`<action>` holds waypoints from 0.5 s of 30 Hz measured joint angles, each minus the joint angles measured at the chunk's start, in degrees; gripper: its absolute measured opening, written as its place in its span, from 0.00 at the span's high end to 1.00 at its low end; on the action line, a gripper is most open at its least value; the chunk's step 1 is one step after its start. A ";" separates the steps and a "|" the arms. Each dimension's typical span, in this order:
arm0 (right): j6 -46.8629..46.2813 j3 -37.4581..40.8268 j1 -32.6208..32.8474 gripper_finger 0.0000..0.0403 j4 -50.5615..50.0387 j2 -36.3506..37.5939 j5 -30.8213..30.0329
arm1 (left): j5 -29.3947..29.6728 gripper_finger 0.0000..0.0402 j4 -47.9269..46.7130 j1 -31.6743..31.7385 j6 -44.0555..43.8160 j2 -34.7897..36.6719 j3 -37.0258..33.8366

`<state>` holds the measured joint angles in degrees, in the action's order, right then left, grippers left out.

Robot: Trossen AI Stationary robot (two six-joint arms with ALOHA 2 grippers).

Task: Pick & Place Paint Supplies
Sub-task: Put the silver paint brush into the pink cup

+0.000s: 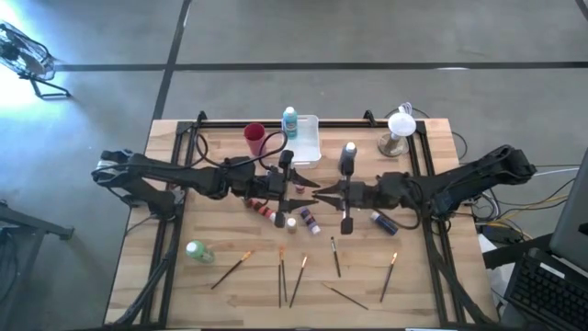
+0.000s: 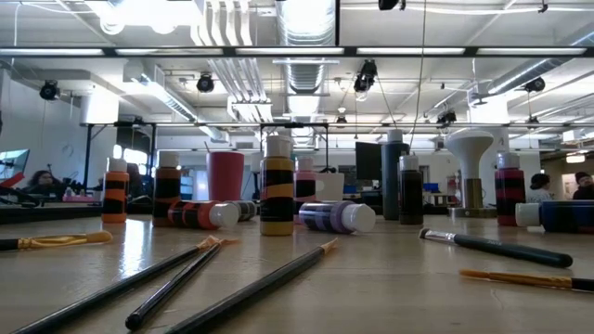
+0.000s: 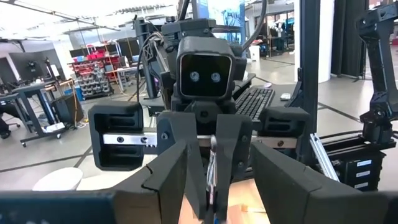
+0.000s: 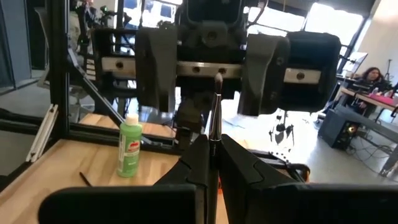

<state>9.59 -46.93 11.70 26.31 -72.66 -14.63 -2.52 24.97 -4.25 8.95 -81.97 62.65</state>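
Note:
Above the table's middle my two grippers face each other. My right gripper [image 1: 325,194] [image 4: 212,148] is shut on a thin paintbrush [image 4: 215,109] that stands upright, dark bristles at the top. My left gripper [image 1: 310,193] [image 3: 217,186] is open; its fingers stand on either side of the right fingertips and the brush [image 3: 212,163], apart from both. Below them, small paint bottles [image 1: 278,217] stand and lie on the wood. Several more brushes [image 1: 282,274] lie flat toward the near edge. My right gripper pinches the paintbrush between its two fingers, just below the silver ferrule [image 4: 214,138]. The fingers come level from the table's right side and lie across the brush. The brush stands upright, bristles up, lifted clear of the table.
A magenta cup [image 1: 254,138] and a white tray [image 1: 308,140] holding a teal bottle [image 1: 289,119] stand at the far edge, with a white lamp-like stand [image 1: 399,131] at the far right. A green bottle [image 1: 197,250] is near left, a dark blue bottle [image 1: 384,221] lies right of centre.

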 joint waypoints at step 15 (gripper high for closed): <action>-0.16 -0.40 -0.37 0.97 0.02 -0.51 -0.13 | 0.00 0.71 0.43 -0.04 -0.11 0.00 0.11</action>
<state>9.43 -47.33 11.33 26.33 -73.17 -14.76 -2.52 25.41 -4.29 8.84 -81.97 62.76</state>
